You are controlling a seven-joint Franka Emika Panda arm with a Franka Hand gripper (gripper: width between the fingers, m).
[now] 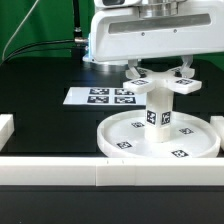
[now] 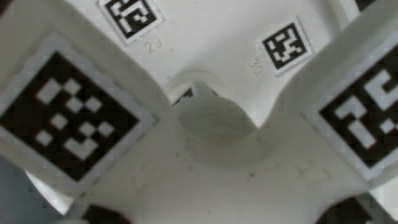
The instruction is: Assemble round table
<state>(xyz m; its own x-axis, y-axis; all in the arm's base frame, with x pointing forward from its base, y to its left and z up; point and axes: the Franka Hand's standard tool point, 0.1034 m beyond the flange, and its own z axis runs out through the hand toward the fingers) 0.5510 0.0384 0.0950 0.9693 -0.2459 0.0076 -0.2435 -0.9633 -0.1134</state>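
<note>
The large rimmed round disc point(image 1: 130, 143) lies on the black table at the exterior view's right. The short thick cylinder point(image 1: 158, 118) stands upright on the disc's hub. The cross-shaped piece point(image 1: 160, 86) sits level on top of the cylinder. My gripper point(image 1: 159, 72) comes straight down on it, with a finger against each side of the piece, shut on it. In the wrist view the cross-shaped piece point(image 2: 214, 75) fills the frame with its tagged arms. The cylinder's side shows in the notch between two arms. My gripper point(image 2: 222, 215) has its dark fingertips at the frame corners.
The marker board point(image 1: 104, 97) lies flat behind and to the exterior view's left of the disc. Long white border rails run along the front point(image 1: 95, 176) and the left point(image 1: 5, 126) of the table. A green wall stands behind.
</note>
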